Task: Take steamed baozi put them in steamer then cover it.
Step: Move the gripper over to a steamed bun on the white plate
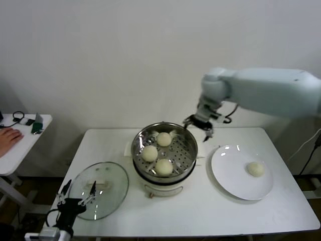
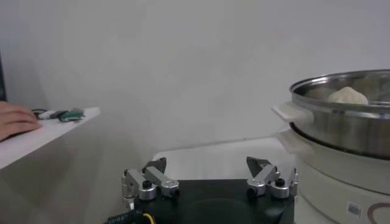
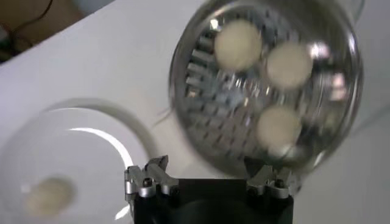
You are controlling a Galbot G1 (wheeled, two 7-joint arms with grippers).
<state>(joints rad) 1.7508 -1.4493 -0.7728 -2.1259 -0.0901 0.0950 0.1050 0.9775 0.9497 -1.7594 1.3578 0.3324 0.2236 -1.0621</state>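
Three off-white baozi (image 1: pixel 164 139) (image 1: pixel 149 153) (image 1: pixel 164 166) lie in the shiny steel steamer (image 1: pixel 188 150) on its white cooker base at the table's middle. They also show in the right wrist view (image 3: pixel 237 44). A fourth baozi (image 1: pixel 256 168) lies on the white plate (image 1: pixel 225 165) to the right, and shows blurred in the right wrist view (image 3: pixel 50 195). My right gripper (image 1: pixel 199 124) is open and empty above the steamer's far right rim. The glass cover (image 1: pixel 108 201) with its cream handle lies flat at the front left. My left gripper (image 1: pixel 77 193) is open and empty at the cover's near left edge.
A small side table (image 1: pixel 20 145) stands at the far left with a person's hand (image 1: pixel 9 136) and small items on it. In the left wrist view the steamer (image 2: pixel 341 122) stands to one side and the hand (image 2: pixel 15 120) rests on the side table.
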